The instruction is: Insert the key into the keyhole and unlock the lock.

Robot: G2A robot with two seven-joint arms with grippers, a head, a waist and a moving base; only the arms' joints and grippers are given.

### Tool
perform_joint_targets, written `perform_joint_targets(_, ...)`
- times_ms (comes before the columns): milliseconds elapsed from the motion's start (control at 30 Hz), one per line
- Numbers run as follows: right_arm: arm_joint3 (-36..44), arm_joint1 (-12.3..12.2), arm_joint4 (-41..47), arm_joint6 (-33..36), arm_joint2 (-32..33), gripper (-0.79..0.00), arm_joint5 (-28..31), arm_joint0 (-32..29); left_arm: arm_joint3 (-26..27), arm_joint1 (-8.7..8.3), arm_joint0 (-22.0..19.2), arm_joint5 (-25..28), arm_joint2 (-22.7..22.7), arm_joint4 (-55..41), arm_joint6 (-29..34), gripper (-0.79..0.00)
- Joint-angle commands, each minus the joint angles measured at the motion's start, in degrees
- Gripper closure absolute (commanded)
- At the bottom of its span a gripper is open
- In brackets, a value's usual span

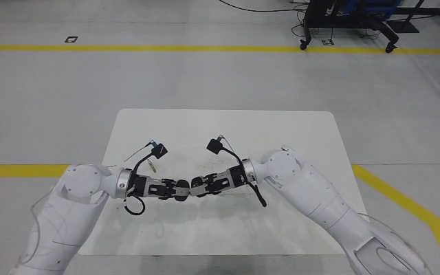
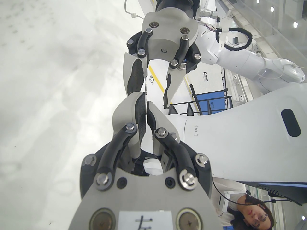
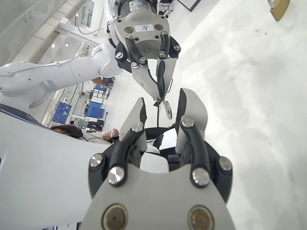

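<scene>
A small silver key (image 3: 168,109) with a round head sticks out of my left gripper (image 3: 160,98), which is shut on it. The two grippers face each other tip to tip above the white table (image 1: 289,137), near its middle. My right gripper (image 3: 163,100) is open, its two fingers standing on either side of the key's head without touching it. In the left wrist view the key (image 2: 145,89) shows edge-on between my left gripper (image 2: 145,105) and the open right gripper (image 2: 151,96). A brass padlock (image 3: 279,3) with a steel shackle lies on the table, off to the side.
In the top view the padlock (image 1: 152,166) lies beside the left forearm. Both arms (image 1: 227,180) cross the table's front half. Yellow floor lines run around the table, and a black cart (image 1: 350,20) stands far behind it.
</scene>
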State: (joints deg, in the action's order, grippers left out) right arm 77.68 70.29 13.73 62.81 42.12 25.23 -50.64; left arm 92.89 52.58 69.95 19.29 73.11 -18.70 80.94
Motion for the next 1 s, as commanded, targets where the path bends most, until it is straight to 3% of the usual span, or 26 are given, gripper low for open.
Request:
perform_joint_targets(0,-0.2,0.0,0.5,0.2,0.1,-0.271,0.1,0.0,0.0,-0.09,0.0,0.1,0.0,0.1,0.1,0.000)
perform_joint_targets(300,-0.8,-0.2,1.9,2.2,1.2,-0.099,0.5,-0.4,0.3,-0.35,0.1,0.4,-0.2,0.5,-0.4,0.000)
perform_joint_targets(633,-0.9,0.0,1.9,2.6,0.8,-0.117,0.1,-0.4,0.5,-0.56,0.0,0.6,-0.9,0.8,-0.7,0.000)
perform_joint_targets(700,-1.0,0.1,1.8,2.7,0.7,-0.086,-0.1,-0.2,0.6,-0.62,0.1,0.7,-0.9,0.6,-0.7,0.000)
perform_joint_targets(767,-1.0,0.1,1.8,2.9,0.6,0.000,-0.2,-0.1,0.6,-0.68,0.1,0.7,-0.9,0.5,-0.7,0.000)
perform_joint_targets(967,-1.0,0.2,1.6,4.0,0.3,0.000,-0.3,-0.1,0.7,-0.87,0.1,1.0,-0.9,0.6,-0.9,0.000)
